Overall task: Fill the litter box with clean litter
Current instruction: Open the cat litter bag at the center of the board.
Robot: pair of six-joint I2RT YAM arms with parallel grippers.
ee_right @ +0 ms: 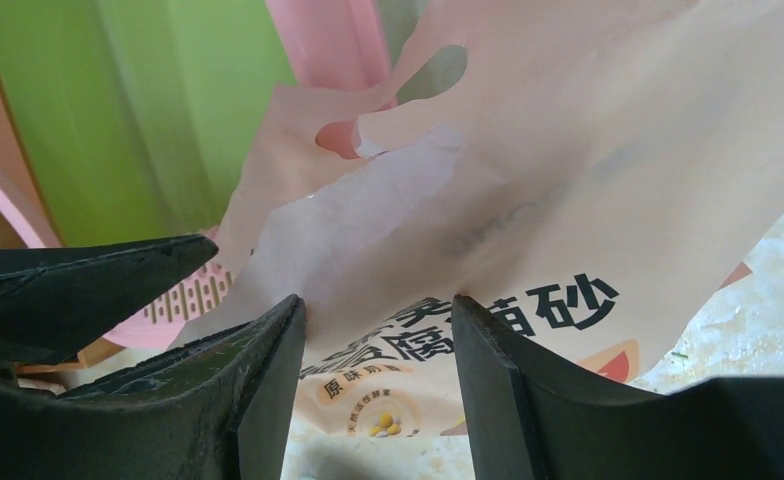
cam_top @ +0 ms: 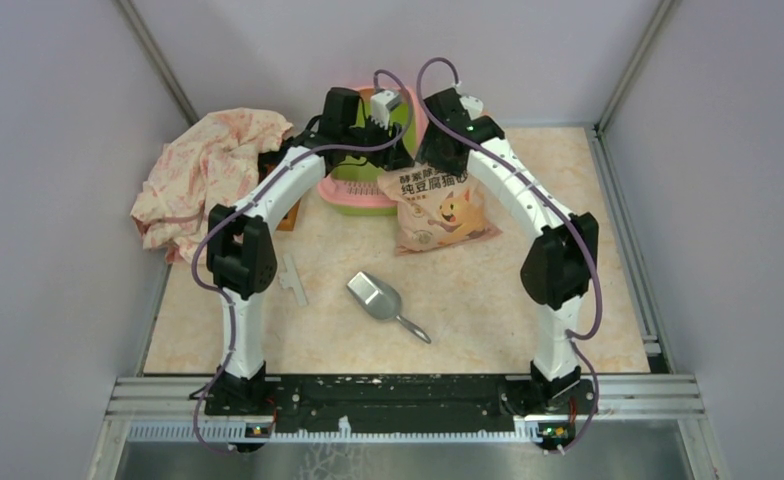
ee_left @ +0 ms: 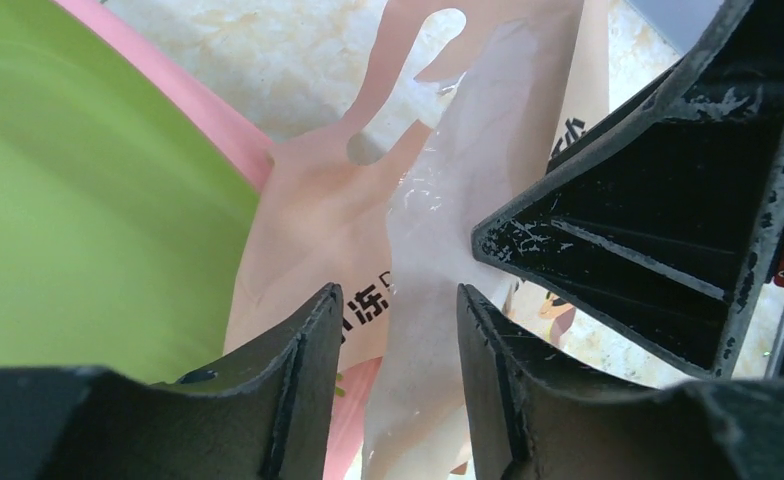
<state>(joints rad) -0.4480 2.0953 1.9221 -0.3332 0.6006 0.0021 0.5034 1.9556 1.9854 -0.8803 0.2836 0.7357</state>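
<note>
The glossy peach bag lies against the near wall of the litter box, a rounded pink tray with a lime-green inside, at the far middle. The left gripper and right gripper stand half-wide, each straddling the bag's thin, crinkled top flap. A crumpled cloth crowds the left. A metal scoop lies on the marbled table, which is bare nearer the bases.
</note>
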